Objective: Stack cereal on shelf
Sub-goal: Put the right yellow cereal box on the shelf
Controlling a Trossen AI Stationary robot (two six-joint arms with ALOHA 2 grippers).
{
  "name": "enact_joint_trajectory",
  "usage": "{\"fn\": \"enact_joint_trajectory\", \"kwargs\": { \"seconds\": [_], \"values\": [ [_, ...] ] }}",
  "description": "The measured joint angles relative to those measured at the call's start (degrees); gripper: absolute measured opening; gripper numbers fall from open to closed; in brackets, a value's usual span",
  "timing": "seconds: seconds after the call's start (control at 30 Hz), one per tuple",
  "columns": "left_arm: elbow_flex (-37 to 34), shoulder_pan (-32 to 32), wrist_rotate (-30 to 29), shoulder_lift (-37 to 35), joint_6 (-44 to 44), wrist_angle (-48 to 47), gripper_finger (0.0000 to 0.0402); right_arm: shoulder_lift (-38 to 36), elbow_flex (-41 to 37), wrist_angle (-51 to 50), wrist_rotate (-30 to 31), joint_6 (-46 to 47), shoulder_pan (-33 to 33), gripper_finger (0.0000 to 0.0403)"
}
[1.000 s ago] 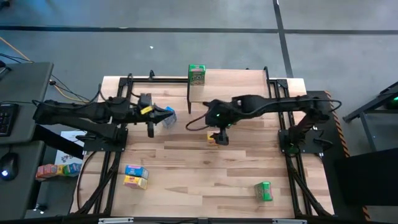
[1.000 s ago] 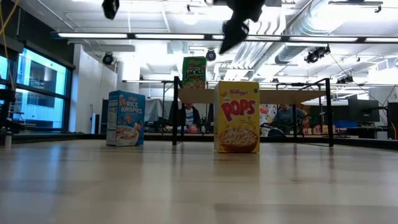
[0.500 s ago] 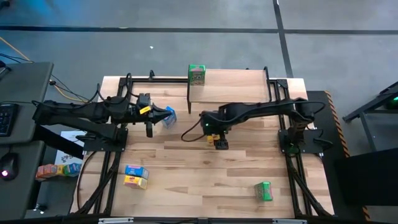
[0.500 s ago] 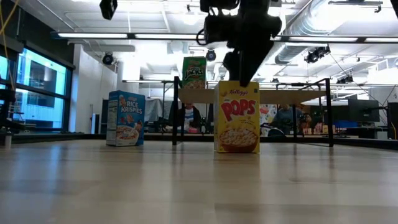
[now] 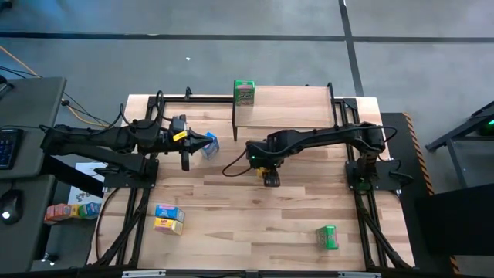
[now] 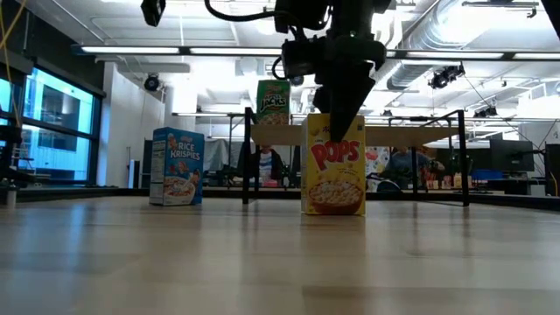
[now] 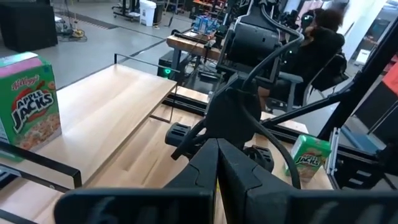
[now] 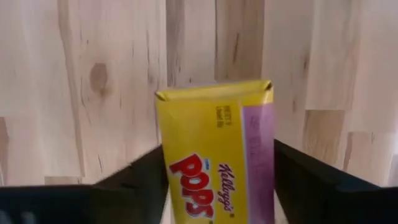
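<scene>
A yellow Pops cereal box stands upright on the table, in front of the shelf. My right gripper points steeply down over the box top, a finger on either side. A green Apple Jacks box stands on the shelf's far left corner. A blue Rice Krispies box stands on the table to the left. My left gripper hovers high near it, shut and empty. My right gripper comes from above, slanting slightly from the table's right, onto the top part of the yellow box. Its two fingers lie against the box's broad front and back faces, with no gap showing. The box stays upright with its base on the table.
A green box lies near the table's near right corner, and two more boxes lie near the near left. Black frame rails run along both table sides. Bare planks lie between the yellow box and the near edge.
My right gripper has come down from high above the yellow box to around its top, tipping more steeply downward. The box has not moved.
</scene>
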Motion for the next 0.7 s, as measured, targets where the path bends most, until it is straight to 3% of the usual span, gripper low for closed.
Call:
{"fn": "enact_joint_trajectory", "kwargs": {
  "seconds": [0.13,0.3,0.47,0.6,0.7],
  "values": [
    [0.02,-0.01,0.01,0.0,1.83,-0.09,0.0,-0.04,0.0,0.08,-0.14,0.96,0.0,0.0169],
    [0.07,0.01,0.01,-0.72,2.44,-2.27,0.0,-0.85,0.83,-2.35,-5.77,1.07,-0.04,0.0103],
    [0.07,0.03,0.0,-3.31,2.42,-5.85,0.0,-2.72,6.99,-12.37,-11.3,-0.1,-0.22,0.0081],
    [0.1,0.03,-0.4,-5.7,2.43,-5.53,0.0,-4.72,16.75,-19.73,-8.27,-1.49,-0.96,0.0086],
    [0.11,0.05,-0.81,-7.27,2.43,-5.7,0.0,-5.09,27.79,-23.87,-0.3,-0.76,-2.06,0.009]
  ]
}}
